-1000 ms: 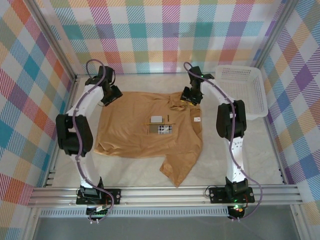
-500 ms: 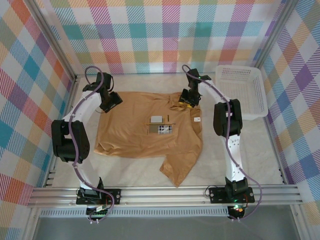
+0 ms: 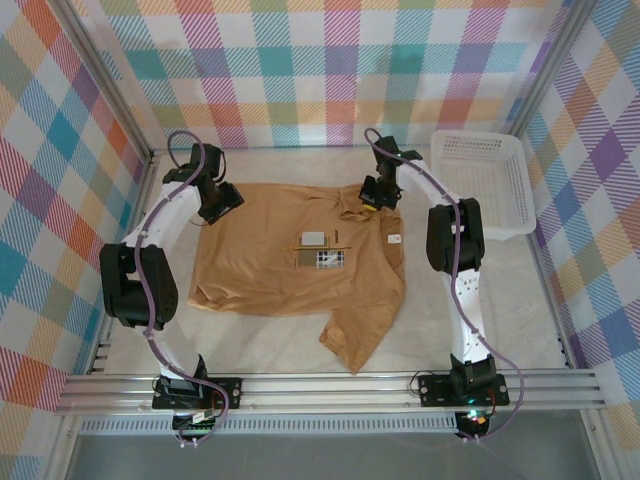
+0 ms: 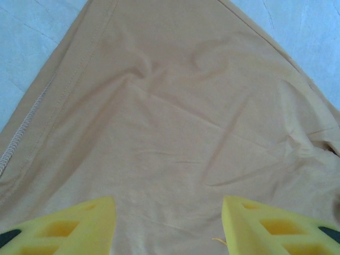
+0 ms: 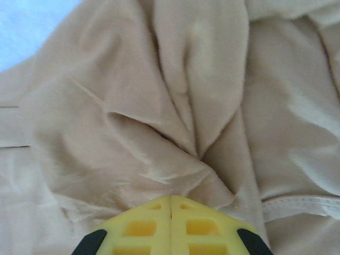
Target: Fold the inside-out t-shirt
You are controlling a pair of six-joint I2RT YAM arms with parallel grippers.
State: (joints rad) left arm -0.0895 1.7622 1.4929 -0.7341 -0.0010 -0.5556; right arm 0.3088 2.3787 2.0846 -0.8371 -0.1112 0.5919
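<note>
On table (image 3: 280, 350), centre: inside-out t-shirt (image 3: 260, 255) spread out, one sleeve trailing toward near side.
left gripper (image 3: 224, 200): far-left shirt corner, fingers apart over fabric.
right gripper (image 3: 372, 198): far-right shirt edge, fingers pressed together, fabric beneath tips.

A white plastic mesh basket (image 3: 485, 175) sits at the far right corner of the pale, faintly marbled counter (image 3: 270, 350), its long side close to the right wall. Walls of pastel plaid (image 3: 330, 70) close in the counter at the back and both sides, and silver aluminium rails (image 3: 330, 385) run along its near edge.
</note>
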